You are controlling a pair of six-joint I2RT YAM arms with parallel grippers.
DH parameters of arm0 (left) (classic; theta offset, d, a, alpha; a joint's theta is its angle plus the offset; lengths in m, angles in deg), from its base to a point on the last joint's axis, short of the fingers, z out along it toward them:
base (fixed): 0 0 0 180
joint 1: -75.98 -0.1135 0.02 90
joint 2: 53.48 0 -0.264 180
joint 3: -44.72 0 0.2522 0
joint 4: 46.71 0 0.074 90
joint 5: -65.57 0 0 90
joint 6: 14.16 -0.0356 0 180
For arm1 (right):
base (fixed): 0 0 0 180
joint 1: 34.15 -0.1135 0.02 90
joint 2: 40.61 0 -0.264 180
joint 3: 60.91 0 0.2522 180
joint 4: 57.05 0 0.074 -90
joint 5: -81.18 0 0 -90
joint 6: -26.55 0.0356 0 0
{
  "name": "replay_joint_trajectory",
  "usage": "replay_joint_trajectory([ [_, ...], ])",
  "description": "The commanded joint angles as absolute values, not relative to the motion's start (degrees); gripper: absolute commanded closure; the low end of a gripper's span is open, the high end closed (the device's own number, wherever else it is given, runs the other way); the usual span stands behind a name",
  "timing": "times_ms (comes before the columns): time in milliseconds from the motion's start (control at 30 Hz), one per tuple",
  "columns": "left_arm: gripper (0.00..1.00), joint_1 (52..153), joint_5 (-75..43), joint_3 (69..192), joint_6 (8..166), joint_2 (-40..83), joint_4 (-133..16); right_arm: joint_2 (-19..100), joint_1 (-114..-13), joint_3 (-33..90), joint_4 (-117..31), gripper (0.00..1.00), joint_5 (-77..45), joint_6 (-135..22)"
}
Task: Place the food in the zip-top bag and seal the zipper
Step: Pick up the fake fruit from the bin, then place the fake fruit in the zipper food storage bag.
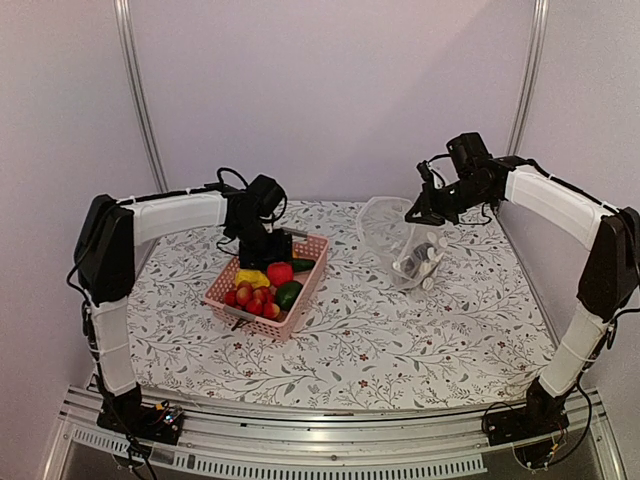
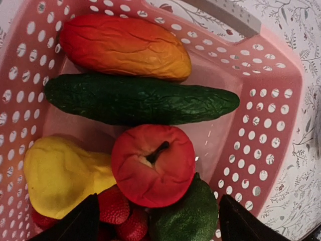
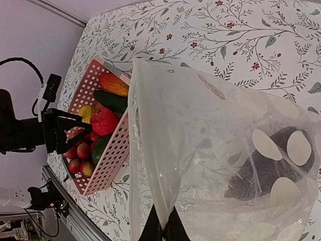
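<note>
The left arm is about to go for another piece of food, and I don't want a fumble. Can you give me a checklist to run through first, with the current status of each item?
1. The left gripper is open and empty: ok.
2. A piece is right under it: the red apple lies on top in the pink basket: ok.
3. The right gripper is shut on the edge of the zip-top bag, holding it up: ok.
4. Bag mouth wide enough for a drop: cannot tell.
5. Room in the bag: a dark piece lies at its bottom, with much space above: ok.
</note>
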State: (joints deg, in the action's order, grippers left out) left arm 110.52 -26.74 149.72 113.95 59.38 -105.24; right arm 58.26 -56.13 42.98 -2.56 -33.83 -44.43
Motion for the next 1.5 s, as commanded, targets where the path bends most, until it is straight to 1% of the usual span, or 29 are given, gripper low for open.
replay_joint_trajectory([
  [0, 0.21, 109.2, -22.49, 153.29, 119.89, 64.34, -104.14, 57.29, -56.69, 42.97, -3.32, 1.0, -35.63, -44.51],
  [133, 0.28, 109.12, -22.29, 155.11, 119.92, 68.23, -104.97, 57.02, -56.74, 43.31, -3.11, 1.0, -35.62, -44.74],
  [267, 0.34, 108.96, -21.59, 154.9, 119.53, 69.51, -104.16, 56.45, -56.74, 42.55, -3.14, 1.0, -35.37, -44.49],
  [333, 0.46, 108.91, -21.05, 154.97, 119.23, 69.25, -103.99, 56.02, -56.85, 42.21, -3.14, 1.0, -35.36, -44.26],
  [433, 0.57, 108.78, -21.34, 155.62, 118.47, 67.0, -104.53, 55.19, -56.94, 42.06, -2.91, 1.0, -35.12, -44.08],
  [533, 0.63, 108.86, -22.43, 156.17, 117.73, 62.67, -105.17, 54.72, -57.01, 42.51, -1.93, 1.0, -34.93, -44.42],
  [667, 0.66, 109.26, -22.26, 156.24, 115.86, 56.36, -102.76, 53.96, -57.05, 42.62, -1.27, 1.0, -35.55, -44.83],
  [833, 0.69, 111.5, -18.04, 156.05, 112.0, 50.37, -90.99, 53.53, -57.27, 42.41, -1.25, 1.0, -36.17, -44.56],
  [900, 0.69, 113.92, -16.5, 155.88, 108.26, 48.5, -84.98, 53.72, -57.27, 42.52, -1.36, 1.0, -36.59, -44.31],
  [1000, 0.7, 117.59, -14.13, 156.55, 103.35, 48.65, -78.57, 54.17, -57.44, 42.95, -1.85, 1.0, -37.77, -43.63],
  [1167, 0.71, 121.04, -11.31, 162.97, 101.93, 54.95, -78.11, 55.18, -57.88, 44.41, -2.1, 1.0, -39.65, -42.74],
  [1233, 0.65, 122.01, -11.68, 165.07, 101.78, 57.86, -79.51, 55.19, -57.89, 45.05, -2.29, 1.0, -40.48, -42.27],
  [1267, 0.59, 122.43, -11.5, 165.96, 101.7, 59.35, -80.15, 55.03, -57.89, 45.27, -2.64, 1.0, -41.01, -42.16],
  [1367, 0.36, 123.02, -11.81, 167.52, 102.44, 61.57, -82.44, 54.76, -57.89, 45.71, -3.28, 1.0, -41.68, -41.72],
  [1433, 0.19, 122.96, -14.85, 166.7, 102.52, 60.72, -83.3, 54.84, -57.89, 46.05, -3.34, 1.0, -42.11, -41.43],
  [1467, 0.14, 122.87, -15.55, 166.1, 101.99, 59.86, -83.17, 54.96, -57.86, 46.1, -3.44, 1.0, -42.57, -41.16],
])
